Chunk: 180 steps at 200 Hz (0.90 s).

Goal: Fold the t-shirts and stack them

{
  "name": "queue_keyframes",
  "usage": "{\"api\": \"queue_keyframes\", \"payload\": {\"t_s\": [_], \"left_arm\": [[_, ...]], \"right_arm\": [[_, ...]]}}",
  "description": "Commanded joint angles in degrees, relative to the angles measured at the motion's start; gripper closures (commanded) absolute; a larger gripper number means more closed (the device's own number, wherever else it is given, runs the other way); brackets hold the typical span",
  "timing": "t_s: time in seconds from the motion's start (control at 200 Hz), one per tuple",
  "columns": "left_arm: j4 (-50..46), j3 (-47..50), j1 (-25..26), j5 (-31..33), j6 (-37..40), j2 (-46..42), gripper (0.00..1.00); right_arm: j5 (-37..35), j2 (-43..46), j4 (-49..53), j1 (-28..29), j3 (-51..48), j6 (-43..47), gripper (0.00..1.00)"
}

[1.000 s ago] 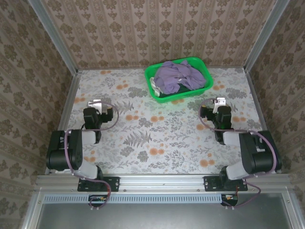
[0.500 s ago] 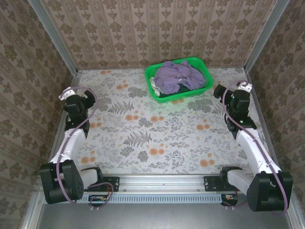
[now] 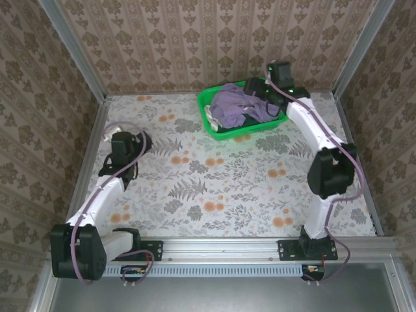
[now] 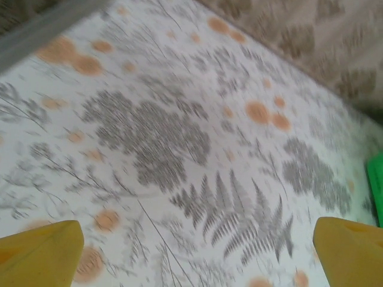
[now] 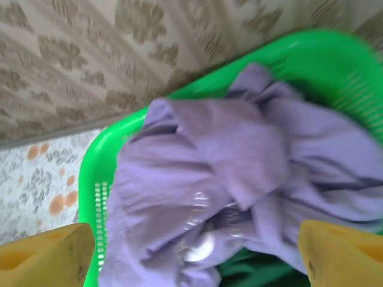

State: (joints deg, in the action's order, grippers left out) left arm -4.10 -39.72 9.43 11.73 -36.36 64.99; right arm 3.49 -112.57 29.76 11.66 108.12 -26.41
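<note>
Right end effector (image 5: pixel 191 260): its fingers stand wide apart and are clamped on nothing. It hangs over the heap and points down into it.
Lavender t-shirt (image 5: pixel 227 167): it lies straight below and ahead of the right end effector, crumpled on top of the heap in the green basket (image 5: pixel 105 149). Its pale print faces up, close to the fingertips.
Dark green t-shirts (image 5: pixel 263 269): a sliver shows under the lavender one, toward the right fingertip (how many lie there cannot be told).
Left end effector (image 4: pixel 194 254): its fingers are apart and empty, above the bare flowered tabletop (image 4: pixel 179 119). It is well apart from the heap, and a corner of the basket shows at the far right edge of its own view.
Handling: the cloth looks soft, light and limp. It will likely drape, stretch and trail when lifted, is not fragile, and should grip well between the pads.
Where to take hold: probably the raised fold running across the middle of the lavender cloth, just ahead of the right fingers, pinched shallow so a single shirt comes up. A collar or shoulder seam would serve better, but none can be made out in the crumple.
Risk: a deep pinch may catch the green cloth underneath or drag the light basket along.
Progress: nothing is folded yet, and the tabletop below the left end effector looks free for spreading.
</note>
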Motion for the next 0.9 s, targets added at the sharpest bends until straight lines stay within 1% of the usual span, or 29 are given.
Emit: {"api": "queue_keyframes", "payload": {"t_s": [0.0,0.06,0.105,0.245,0.315,0.355,0.45,0.465,0.505,0.525,0.57,0.625,0.68,0.735,0.895], "left_arm": [[-6.5,-3.5,5.8,-1.2,2.6,2.0,0.0],[-7.4,-3.9,9.3,-1.5,3.4,2.2,0.0],[-8.3,-4.3,11.6,-2.0,4.1,2.2,0.0],[-11.8,-5.4,15.9,-3.8,6.8,1.4,0.0],[-13.1,-5.4,16.4,-4.3,7.9,0.5,0.0],[-13.6,-5.3,16.4,-4.3,8.2,-0.1,0.0],[-14.4,-4.9,16.4,-4.4,9.0,-1.1,0.0],[-14.5,-4.8,16.4,-4.5,9.1,-1.2,0.0],[-14.6,-4.8,16.3,-4.7,9.6,-1.3,0.0],[-14.8,-4.8,16.4,-4.8,9.8,-1.4,0.0],[-15.0,-4.8,16.3,-4.9,10.3,-1.4,0.0],[-15.1,-5.0,16.4,-4.9,10.8,-1.4,0.0],[-15.0,-5.3,16.4,-5.1,11.4,-1.3,0.01],[-15.0,-5.9,16.4,-5.8,12.1,-1.0,0.02],[-15.9,-9.3,16.4,-6.9,15.2,0.3,0.02]], "right_arm": [[1.0,-11.4,19.3,2.1,14.2,-0.3,0.14],[-0.6,-17.5,24.5,2.8,22.7,-0.1,0.15],[-0.5,-22.0,28.2,2.8,29.6,-0.4,0.19],[1.6,-36.7,39.8,3.1,55.4,-1.5,0.36],[3.2,-43.5,45.0,3.1,68.0,-3.3,0.43],[4.6,-46.4,47.0,3.0,73.8,-4.1,0.5],[6.7,-46.2,47.5,3.4,72.2,-4.3,0.67],[6.8,-46.4,47.7,3.4,72.7,-4.0,0.72],[7.0,-46.6,48.4,3.6,73.9,-3.5,0.79],[7.1,-46.6,48.5,3.7,74.3,-3.4,0.84],[7.1,-45.8,48.5,3.7,74.3,-3.1,0.9],[6.7,-44.7,48.5,3.6,74.3,-2.7,0.93],[6.1,-43.0,48.2,3.4,74.3,-1.9,0.95],[5.4,-40.8,48.4,3.0,74.3,-1.0,1.0],[3.4,-33.1,51.0,0.1,74.3,1.9,1.0]]}}
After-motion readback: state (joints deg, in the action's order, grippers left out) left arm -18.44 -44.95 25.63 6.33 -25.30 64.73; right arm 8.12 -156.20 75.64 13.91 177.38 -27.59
